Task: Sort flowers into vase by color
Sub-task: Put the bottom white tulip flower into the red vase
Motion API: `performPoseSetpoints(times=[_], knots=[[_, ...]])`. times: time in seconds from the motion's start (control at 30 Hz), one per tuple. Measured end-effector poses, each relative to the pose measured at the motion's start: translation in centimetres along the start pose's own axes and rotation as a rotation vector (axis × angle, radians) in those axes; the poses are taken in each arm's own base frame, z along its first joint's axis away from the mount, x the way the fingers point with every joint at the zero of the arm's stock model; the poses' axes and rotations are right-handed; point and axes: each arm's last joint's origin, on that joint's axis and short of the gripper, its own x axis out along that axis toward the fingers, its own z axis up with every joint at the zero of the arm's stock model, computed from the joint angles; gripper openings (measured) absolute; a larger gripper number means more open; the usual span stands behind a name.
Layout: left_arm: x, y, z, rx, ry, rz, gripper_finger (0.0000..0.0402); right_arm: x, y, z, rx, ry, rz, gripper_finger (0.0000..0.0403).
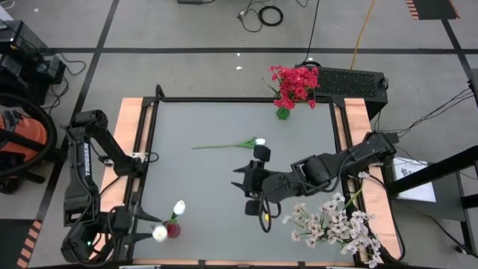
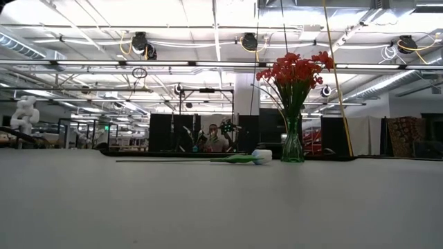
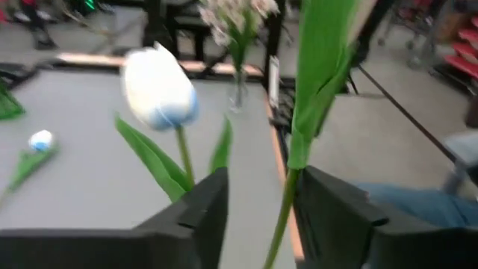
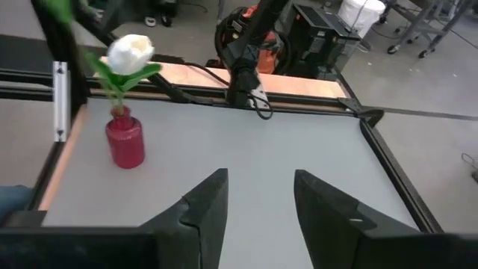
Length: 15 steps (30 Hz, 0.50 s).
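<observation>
A small red vase (image 1: 173, 229) (image 4: 125, 143) stands near the table's near left corner with one white tulip (image 1: 179, 207) (image 4: 131, 52) upright in it. My left gripper (image 1: 149, 228) (image 3: 261, 213) is beside the vase, open. A second tulip's green stem (image 3: 282, 205) runs up between its fingers, and that bloom (image 1: 159, 233) shows beside the vase. Another white tulip (image 1: 258, 142) (image 2: 261, 156) lies flat mid-table. Red flowers (image 1: 295, 84) (image 2: 294, 72) stand in a green glass vase at the far edge. Pink-white sprays (image 1: 336, 223) stand near the right corner. My right gripper (image 1: 250, 187) (image 4: 261, 198) hovers mid-table, open and empty. My left gripper has the second tulip's stem (image 3: 284, 196) standing upright between its open fingers, close to one finger (image 3: 328, 217). Whether that finger touches the stem cannot be told. The stem's lower end is below the picture's edge.
A raised black frame (image 1: 153, 112) with wooden side strips borders the grey table. The lying tulip's stem (image 1: 216, 146) points toward the table's left. Bare grey surface lies between the red vase and my right gripper. A person sits in the room beyond the table's far edge.
</observation>
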Motion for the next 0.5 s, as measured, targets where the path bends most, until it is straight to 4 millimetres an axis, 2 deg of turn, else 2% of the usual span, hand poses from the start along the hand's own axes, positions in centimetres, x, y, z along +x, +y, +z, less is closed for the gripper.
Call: performPoseSetpoints(times=[0.23,0.5], knots=[[-0.3,0.4,0.1,0.039,0.079,-0.059,0.0247,2.7,-3.2,-0.2,0.044,0.068,-0.029,0.0146],[-1.8,1.1,1.2,0.107,0.069,-0.130,0.0287,7.0,-6.8,-1.8,0.112,0.173,-0.055,0.0146]])
